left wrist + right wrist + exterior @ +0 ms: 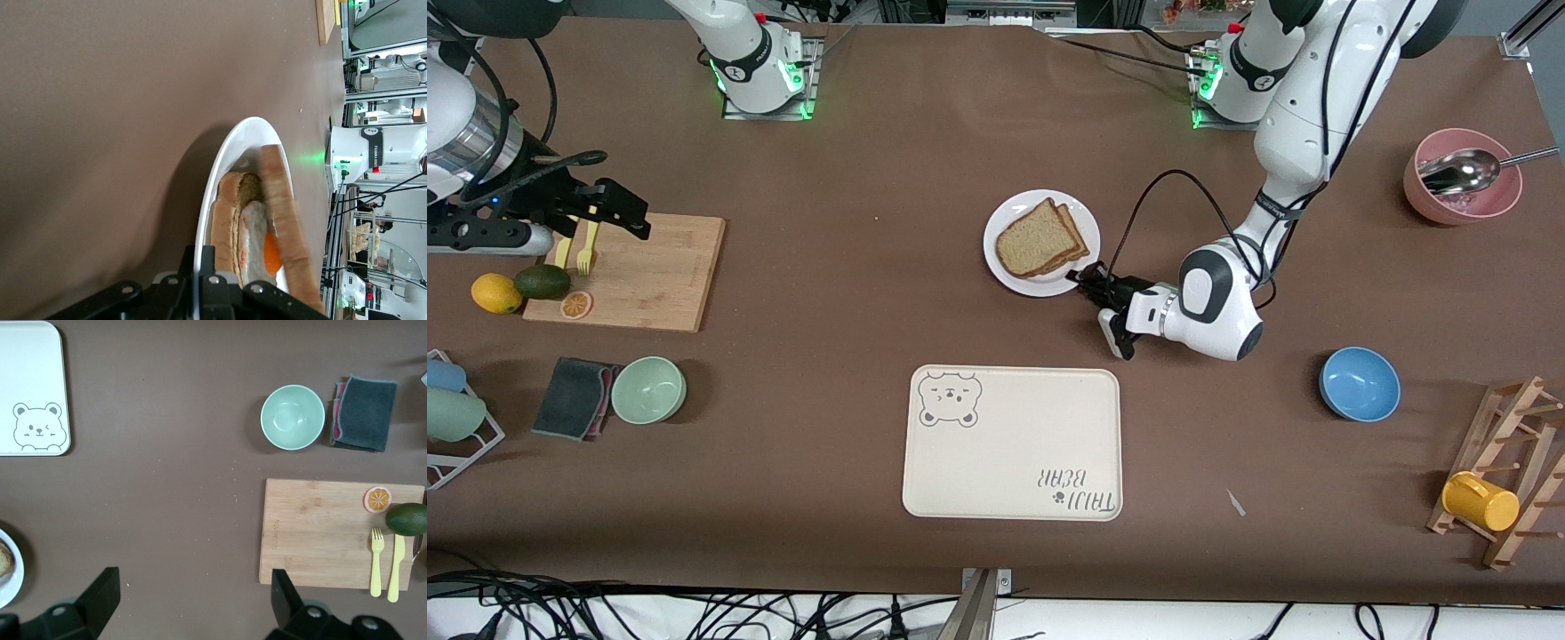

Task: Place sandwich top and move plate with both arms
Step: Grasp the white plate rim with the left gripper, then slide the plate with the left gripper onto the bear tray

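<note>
Gripping plate rim, sandwich already topped.

Sandwich top (1039,238) is lying on the egg slice (257,243) on the plate (1009,274), mid-table, farther from the front camera than the bear tray (1014,453). Left gripper (1088,280) is clamping the plate's rim on the edge toward the left arm's end, fingers clenched on it. Right gripper (190,600) is hanging spread wide over bare table beside the cutting board (660,271), well apart, so the left arm is nearer. Pink bowl (1463,200) is holding a spoon (1463,171); green bowl (648,389) and blue bowl (1359,383) are sitting bare.

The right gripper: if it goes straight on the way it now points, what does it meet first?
The right gripper, open, points down at bare brown table beside the cutting board. It would likely meet the tabletop first.
</note>
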Available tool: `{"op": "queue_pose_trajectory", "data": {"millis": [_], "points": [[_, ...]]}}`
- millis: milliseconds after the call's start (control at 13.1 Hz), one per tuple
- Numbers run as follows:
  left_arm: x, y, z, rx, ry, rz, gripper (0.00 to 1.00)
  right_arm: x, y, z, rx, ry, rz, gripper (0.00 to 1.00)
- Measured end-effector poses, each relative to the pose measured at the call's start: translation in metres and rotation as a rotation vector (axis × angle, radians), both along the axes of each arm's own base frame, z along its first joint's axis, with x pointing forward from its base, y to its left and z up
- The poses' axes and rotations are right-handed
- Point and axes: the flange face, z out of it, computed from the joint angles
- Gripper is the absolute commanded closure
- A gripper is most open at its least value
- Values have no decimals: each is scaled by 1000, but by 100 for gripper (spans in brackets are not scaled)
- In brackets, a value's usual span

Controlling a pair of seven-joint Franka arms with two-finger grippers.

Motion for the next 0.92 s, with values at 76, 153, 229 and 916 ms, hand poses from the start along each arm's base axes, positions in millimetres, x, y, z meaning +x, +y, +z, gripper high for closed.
{"op": "queue_pose_trajectory", "data": {"millis": [76, 153, 229, 916], "points": [[2, 2, 1, -2, -1, 3, 100, 0, 0, 0, 0, 0, 0, 0], [4, 4, 3, -5, -3, 6, 100, 0, 0, 0, 0, 0, 1, 0], [7, 4, 7, -11, -7, 6, 100, 0, 2, 0, -7, -1, 5, 0], [78, 7, 78, -75, -23, 222, 100, 5, 17, -2, -77, -11, 40, 0]]}}
